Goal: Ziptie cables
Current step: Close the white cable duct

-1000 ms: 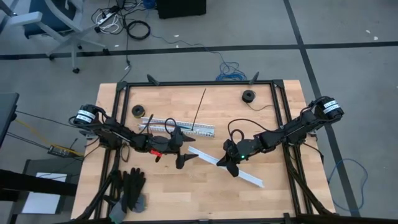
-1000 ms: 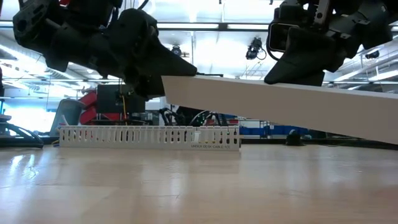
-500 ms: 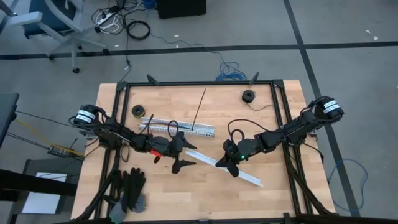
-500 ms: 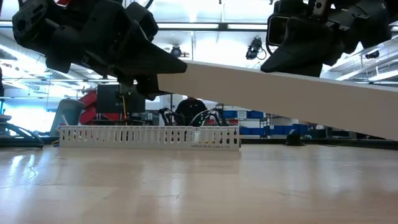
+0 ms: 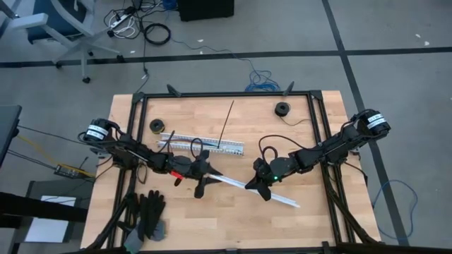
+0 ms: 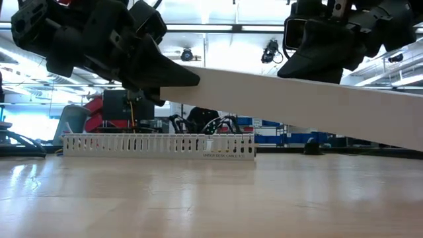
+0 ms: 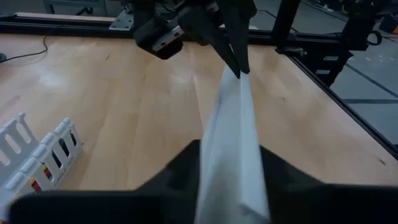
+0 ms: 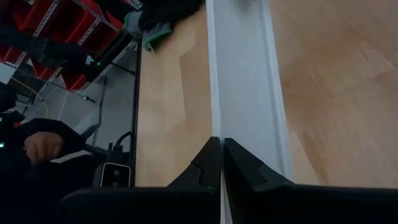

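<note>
A long white plastic strip (image 5: 229, 179) hangs over the middle of the table, clear of it in the low view (image 6: 297, 106), with both grippers on it. My left gripper (image 5: 203, 180) is shut on its left end. My right gripper (image 5: 263, 189) is shut on it near its middle. Behind them the white slotted channel (image 5: 201, 143) lies flat on the table. Red and yellow bits show through its slots (image 7: 37, 180); I cannot tell whether they are the cables. My left gripper holds the strip's left end (image 7: 231, 134) pinched between its two fingers (image 7: 181, 169), one on each long side. It comes nearly level from the table's left, fingers along the strip. That end is lifted clear. My right gripper pinches one long edge of the strip (image 8: 215, 124) between its shut fingers, near the strip's middle. It comes slanting down from the table's right (image 7: 239, 65). The strip is clear of the table and slopes down toward its right end (image 5: 288, 203).
Black gloves (image 5: 148, 215) lie at the near left corner. Two dark rolls (image 5: 156, 125) (image 5: 282, 109) and a thin black rod (image 5: 226, 123) lie toward the far edge. A person's hand (image 8: 43, 146) shows beyond the table in the right wrist view.
My left gripper has shut from wide open onto the strip's left end and has rolled a little. That end of the strip has risen slightly, and the strip has turned more onto its edge.
</note>
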Robot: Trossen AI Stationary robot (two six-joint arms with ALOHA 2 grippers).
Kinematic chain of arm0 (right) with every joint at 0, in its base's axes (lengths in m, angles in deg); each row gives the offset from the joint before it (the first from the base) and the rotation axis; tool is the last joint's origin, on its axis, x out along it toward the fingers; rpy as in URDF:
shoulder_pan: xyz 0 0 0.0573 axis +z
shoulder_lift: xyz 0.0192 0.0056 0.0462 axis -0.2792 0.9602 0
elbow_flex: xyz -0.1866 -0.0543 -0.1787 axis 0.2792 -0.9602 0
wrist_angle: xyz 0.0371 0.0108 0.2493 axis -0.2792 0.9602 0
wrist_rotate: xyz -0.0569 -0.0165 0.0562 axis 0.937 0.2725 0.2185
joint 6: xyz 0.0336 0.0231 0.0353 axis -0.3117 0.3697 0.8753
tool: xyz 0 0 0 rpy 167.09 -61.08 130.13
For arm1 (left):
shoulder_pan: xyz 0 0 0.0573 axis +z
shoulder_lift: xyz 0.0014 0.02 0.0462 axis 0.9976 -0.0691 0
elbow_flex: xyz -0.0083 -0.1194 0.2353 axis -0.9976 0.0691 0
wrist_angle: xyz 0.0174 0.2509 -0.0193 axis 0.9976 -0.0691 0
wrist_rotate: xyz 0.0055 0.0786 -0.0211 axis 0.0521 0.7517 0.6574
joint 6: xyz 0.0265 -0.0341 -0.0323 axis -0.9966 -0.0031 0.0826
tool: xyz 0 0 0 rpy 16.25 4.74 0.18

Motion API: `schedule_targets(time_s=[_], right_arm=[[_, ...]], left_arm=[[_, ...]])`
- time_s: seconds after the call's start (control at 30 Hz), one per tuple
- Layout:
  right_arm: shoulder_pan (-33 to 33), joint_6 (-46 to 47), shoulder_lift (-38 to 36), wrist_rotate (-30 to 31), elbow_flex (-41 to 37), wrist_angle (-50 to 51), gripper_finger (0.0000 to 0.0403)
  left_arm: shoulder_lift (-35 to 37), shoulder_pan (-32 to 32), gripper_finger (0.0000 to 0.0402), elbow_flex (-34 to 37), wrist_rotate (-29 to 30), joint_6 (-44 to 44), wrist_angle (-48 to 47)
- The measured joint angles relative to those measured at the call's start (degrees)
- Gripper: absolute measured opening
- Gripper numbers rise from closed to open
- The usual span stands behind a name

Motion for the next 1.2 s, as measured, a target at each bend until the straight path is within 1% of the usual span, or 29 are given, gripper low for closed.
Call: schedule_targets(time_s=[0.1,0.17,0.23,0.33,0.43,0.53,0.63,0.83,0.97,1.07,1.2], right_arm=[[0.0,0.0,0.0,0.1,0.0,0.1,0.0000],[-0.1,0.0,-0.1,0.3,0.0,0.2,0.0000],[-0.1,-0.2,-0.1,0.6,0.0,0.2,0.0000],[-0.3,-0.8,-0.1,0.5,0.0,0.2,0.0000],[-0.8,-3.6,-0.1,-0.6,0.0,0.2,0.0000],[-1.5,-6.7,-0.1,-0.1,0.0,0.7,0.0001],[-2.2,-10.2,-0.4,2.2,0.0,2.6,0.0002],[-4.1,-13.2,-3.1,6.4,0.2,12.0,0.0002],[-5.7,-17.3,-5.8,7.2,-0.1,15.6,0.0000],[-6.8,-20.1,-8.2,8.9,0.1,15.2,0.0001],[-7.6,-26.3,-7.9,9.1,-0.1,17.8,0.0001]], left_arm=[[0.0,0.0,0.0027,0.0,-0.5,0.0,-0.2],[0.0,-0.2,0.0008,0.0,-1.0,-0.1,-0.3],[0.0,-0.1,0.0007,0.0,-1.4,-0.3,-0.3],[0.0,0.0,0.0002,0.0,-3.5,-0.2,-0.3],[0.0,0.0,0.0001,0.0,-3.9,0.4,-0.3],[0.0,0.5,0.0000,0.0,-4.0,4.9,-0.8],[0.0,1.2,0.0000,0.0,-4.0,9.7,-2.3],[0.0,2.6,0.0000,0.0,-3.4,16.4,-2.9],[0.0,3.6,0.0000,0.0,-3.7,18.6,-2.8],[0.0,4.5,0.0001,0.0,-3.6,20.4,-2.9],[0.0,5.7,0.0001,0.0,-3.6,23.8,-2.7]])
